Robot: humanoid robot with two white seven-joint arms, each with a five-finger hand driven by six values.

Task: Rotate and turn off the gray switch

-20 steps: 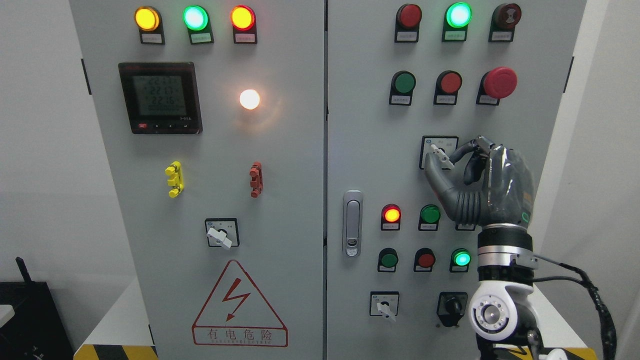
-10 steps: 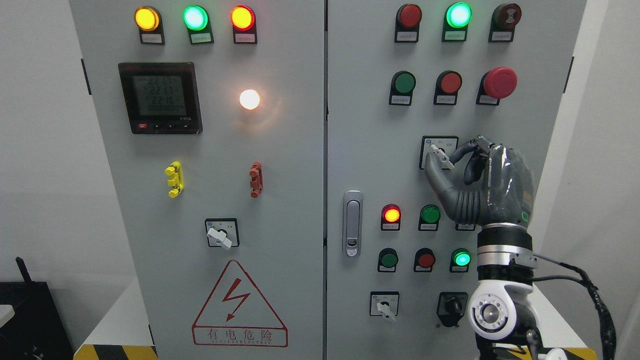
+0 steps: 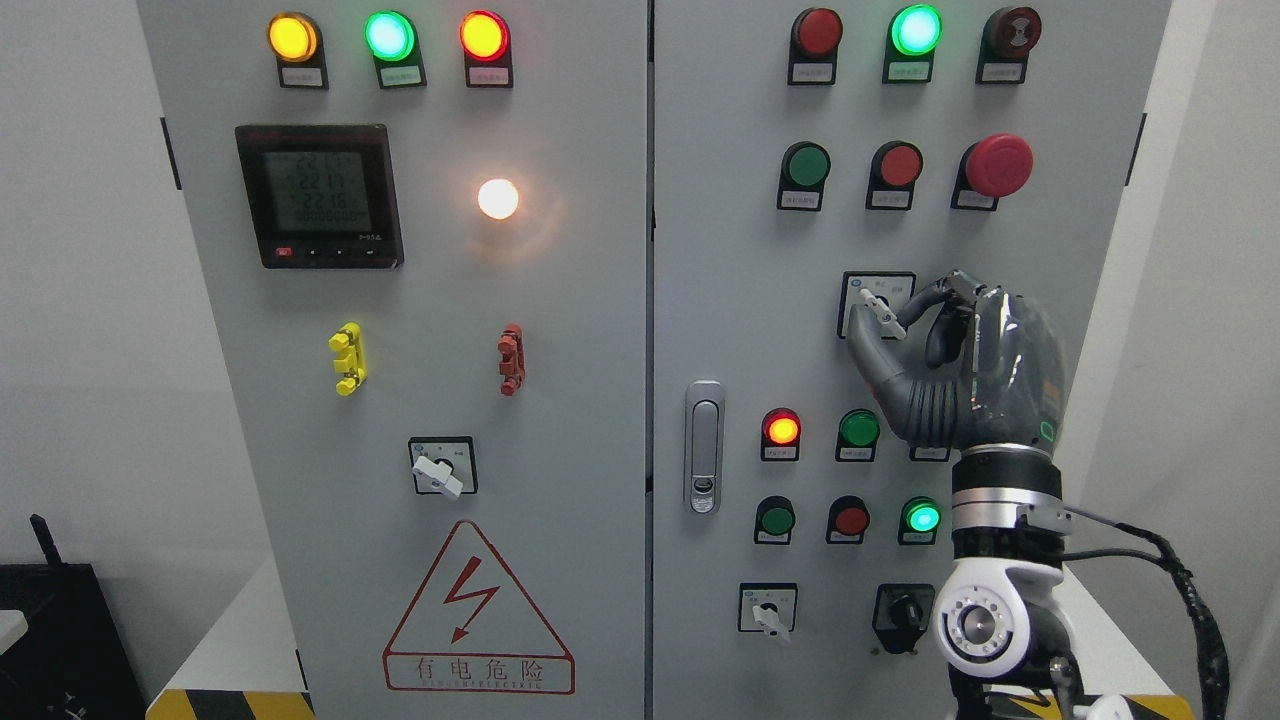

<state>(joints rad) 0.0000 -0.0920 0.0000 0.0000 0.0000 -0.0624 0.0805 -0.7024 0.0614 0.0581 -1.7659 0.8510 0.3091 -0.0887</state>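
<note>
Gray cabinet fills mid frame, 2 doors. Left door: 3 lamps top left, meter below, lit bulb center, warning triangle bottom. Right door: lamps & buttons upper right, big red button, handle at left edge, small switches bottom.

Bright, even, sharp; white lamp flares.
</note>
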